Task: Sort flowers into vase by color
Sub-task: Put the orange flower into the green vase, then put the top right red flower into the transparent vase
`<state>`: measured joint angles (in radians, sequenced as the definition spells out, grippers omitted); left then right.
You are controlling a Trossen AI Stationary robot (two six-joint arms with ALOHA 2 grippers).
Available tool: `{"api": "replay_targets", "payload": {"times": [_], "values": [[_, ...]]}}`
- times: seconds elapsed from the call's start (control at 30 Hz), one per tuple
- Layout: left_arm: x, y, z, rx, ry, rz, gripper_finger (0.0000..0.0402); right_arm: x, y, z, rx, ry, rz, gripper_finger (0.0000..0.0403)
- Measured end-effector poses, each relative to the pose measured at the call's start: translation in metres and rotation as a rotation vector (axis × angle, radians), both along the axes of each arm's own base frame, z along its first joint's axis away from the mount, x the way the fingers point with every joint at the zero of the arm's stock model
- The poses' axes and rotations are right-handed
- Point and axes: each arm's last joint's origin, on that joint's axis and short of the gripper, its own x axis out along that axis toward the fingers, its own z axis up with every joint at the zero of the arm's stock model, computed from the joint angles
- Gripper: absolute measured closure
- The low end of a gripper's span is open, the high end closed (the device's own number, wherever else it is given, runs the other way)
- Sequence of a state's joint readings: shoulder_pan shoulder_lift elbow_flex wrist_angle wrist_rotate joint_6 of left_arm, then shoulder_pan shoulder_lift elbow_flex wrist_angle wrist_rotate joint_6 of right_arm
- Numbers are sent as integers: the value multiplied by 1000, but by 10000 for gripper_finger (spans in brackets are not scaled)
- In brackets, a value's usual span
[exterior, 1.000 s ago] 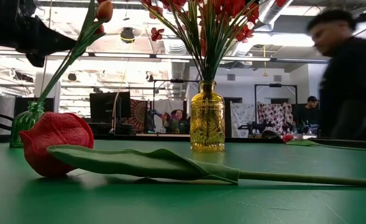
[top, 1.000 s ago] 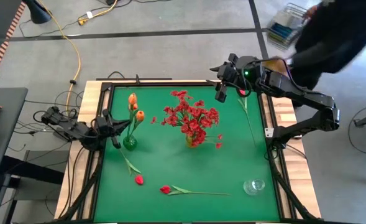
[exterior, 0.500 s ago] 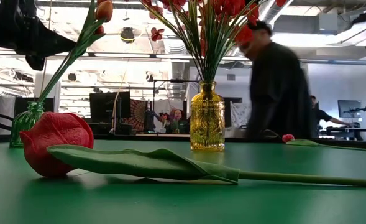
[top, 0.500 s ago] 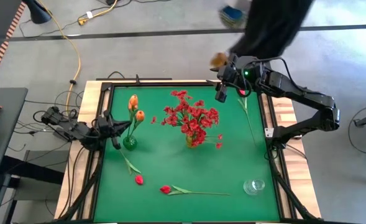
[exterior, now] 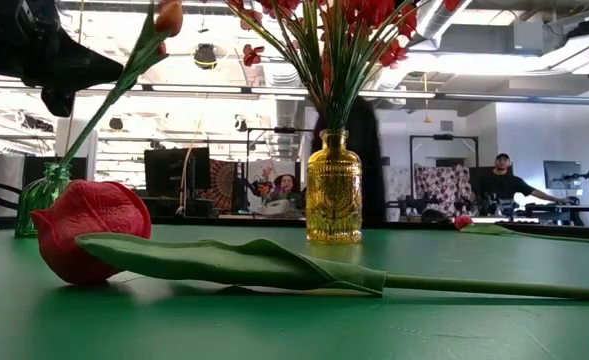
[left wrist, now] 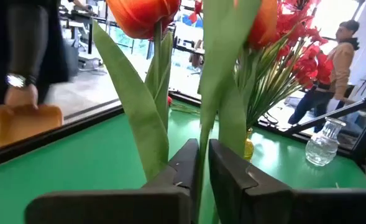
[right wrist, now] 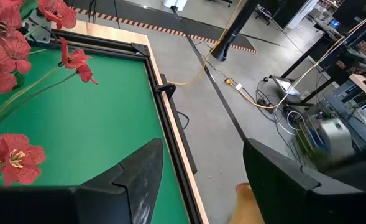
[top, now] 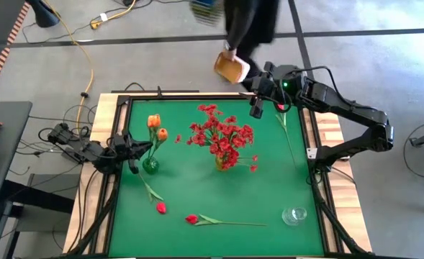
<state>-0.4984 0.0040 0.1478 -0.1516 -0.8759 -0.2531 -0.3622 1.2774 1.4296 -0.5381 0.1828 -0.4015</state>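
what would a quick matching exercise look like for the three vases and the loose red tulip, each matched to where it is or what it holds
Things:
1. green vase
2. yellow vase
3. clear glass vase
4. loose red tulip

States:
A. holds a bunch of small red blossoms
B. lies flat on the green mat
C. stands with no flowers in it
D. holds orange tulips

Pairs: 1-D, 2-A, 3-C, 4-B
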Motion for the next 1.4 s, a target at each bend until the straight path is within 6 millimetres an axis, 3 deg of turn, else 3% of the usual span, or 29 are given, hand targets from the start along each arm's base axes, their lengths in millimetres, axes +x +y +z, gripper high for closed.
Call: {"api": "replay_targets", "payload": {"times": [0.33,0.5,1.07,1.4], "values": [[0,0,0,-28,-11,-1,300,0,0,0,0,1,0,154],[-1,0,4,-37,-27,-14,280,0,0,0,0,1,0,154],[-29,15,81,-33,-152,-50,278,0,0,0,0,0,0,154],[0,-3,117,111,-16,-133,278,-2,-4,0,0,0,-18,154]]}}
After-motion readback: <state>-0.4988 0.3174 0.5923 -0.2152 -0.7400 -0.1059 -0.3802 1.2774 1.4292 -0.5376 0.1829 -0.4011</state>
